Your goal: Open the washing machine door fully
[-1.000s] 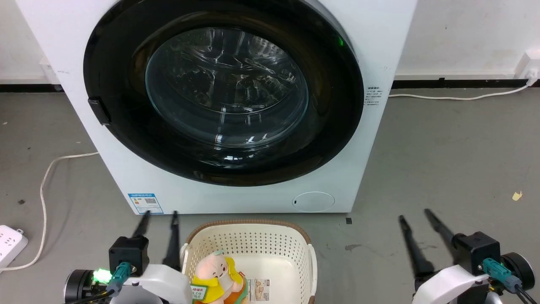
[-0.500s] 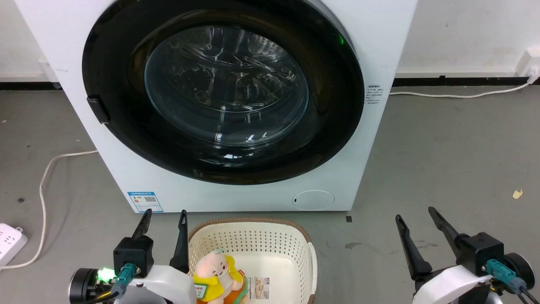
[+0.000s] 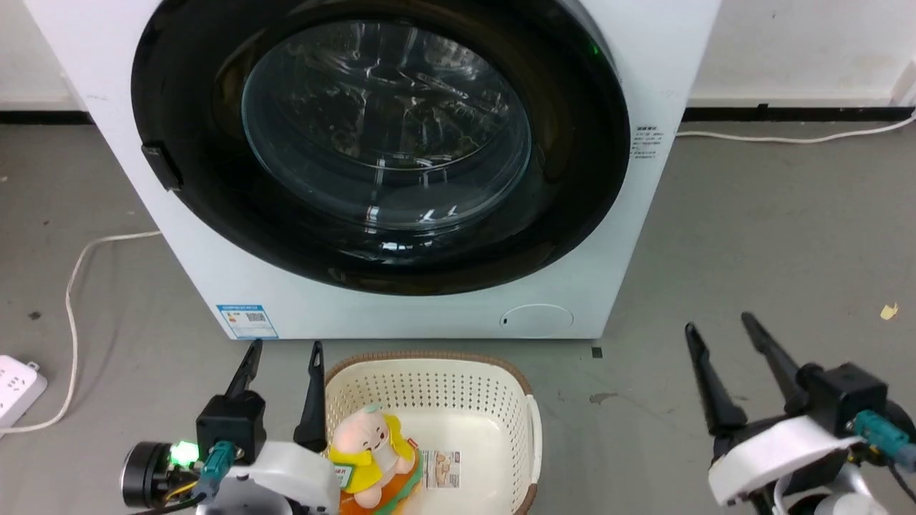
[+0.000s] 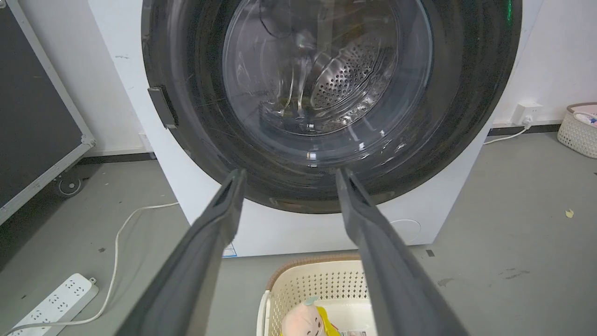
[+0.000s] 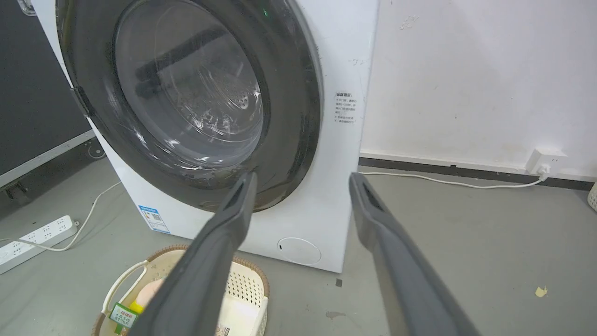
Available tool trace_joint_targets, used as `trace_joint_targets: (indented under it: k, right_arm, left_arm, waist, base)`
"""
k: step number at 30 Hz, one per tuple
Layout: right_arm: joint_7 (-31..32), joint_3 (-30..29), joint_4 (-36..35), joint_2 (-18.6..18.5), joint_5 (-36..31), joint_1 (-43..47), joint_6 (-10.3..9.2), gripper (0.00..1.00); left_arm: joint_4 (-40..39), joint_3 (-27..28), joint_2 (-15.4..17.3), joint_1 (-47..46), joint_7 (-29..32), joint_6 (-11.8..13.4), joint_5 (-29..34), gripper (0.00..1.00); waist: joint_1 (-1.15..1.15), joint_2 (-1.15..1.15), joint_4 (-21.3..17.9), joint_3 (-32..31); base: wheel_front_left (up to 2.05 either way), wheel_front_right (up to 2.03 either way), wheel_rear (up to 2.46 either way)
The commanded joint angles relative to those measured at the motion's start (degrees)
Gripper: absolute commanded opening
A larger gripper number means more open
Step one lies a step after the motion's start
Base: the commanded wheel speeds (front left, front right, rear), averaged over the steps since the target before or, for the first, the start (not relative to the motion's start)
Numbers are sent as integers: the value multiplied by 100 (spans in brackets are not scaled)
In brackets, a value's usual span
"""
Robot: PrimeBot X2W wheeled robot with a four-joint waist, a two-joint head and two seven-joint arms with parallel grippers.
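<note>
The washing machine door [image 3: 580,164] is a big round glossy black ring with a bulging glass window, lying flat against the white machine [image 3: 644,57]. A small black tab [image 3: 161,166] sits on its left rim. The door [image 4: 466,93] fills the top of the left wrist view, and the door [image 5: 294,116] appears at an angle in the right wrist view. My left gripper [image 3: 284,348] stands open in the air above the floor, just left of the basket. My right gripper [image 3: 720,322] stands open at the lower right, well clear of the machine. Nothing is between either pair of fingers.
A cream laundry basket [image 3: 458,386] with a plush toy [image 3: 368,450] sits on the grey floor right in front of the machine. A white power strip [image 3: 18,390] and cable [image 3: 71,286] lie at the left. Another cable [image 3: 787,138] runs along the back wall.
Both grippers have opened wider. The camera has shifted, so the machine sits higher in the picture and both grippers show further up.
</note>
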Motion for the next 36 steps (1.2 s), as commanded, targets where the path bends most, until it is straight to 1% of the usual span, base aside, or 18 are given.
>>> trace_joint_targets:
  k: [1, 11, 19, 27, 28, 29, 36]
  right_arm:
    - [-41, -21, 27, -46, 112, -137, -1, 100]
    - [105, -265, 170, -187, 811, -806, -1, 100]
    - [435, -589, 419, -139, 1403, -1511, -2, 100]
    - [817, -980, 867, -67, 1844, -2357, -2, 100]
    - [860, -1038, 934, -66, 1881, -2467, -2, 60]
    - [902, -1091, 997, -66, 1917, -2578, -2, 0]
    - [1314, -1490, 1576, -54, 2212, -3360, -2, 0]
  left_arm:
    - [-42, -25, 16, -103, -59, 39, -12, 100]
    - [-95, -118, 19, -273, -179, 95, -26, 100]
    - [-143, -190, 17, -405, -275, 151, -45, 100]
    - [-191, -254, 16, -538, -371, 197, -59, 100]
    - [-197, -263, 16, -556, -383, 202, -61, 100]
    - [-201, -271, 15, -573, -395, 208, -64, 100]
    - [-221, -323, 13, -683, -479, 251, -78, 100]
  waist:
    - [-1, 0, 15, 41]
    - [-1, 0, 122, 351]
    - [-1, 0, 234, 594]
    - [-1, 0, 349, 841]
    - [-1, 0, 364, 872]
    - [-1, 0, 378, 902]
    - [-1, 0, 486, 1096]
  base:
    - [0, 0, 0]
    - [0, 0, 0]
    - [0, 0, 0]
    - [0, 0, 0]
    - [0, 0, 0]
    - [0, 0, 0]
    - [0, 0, 0]
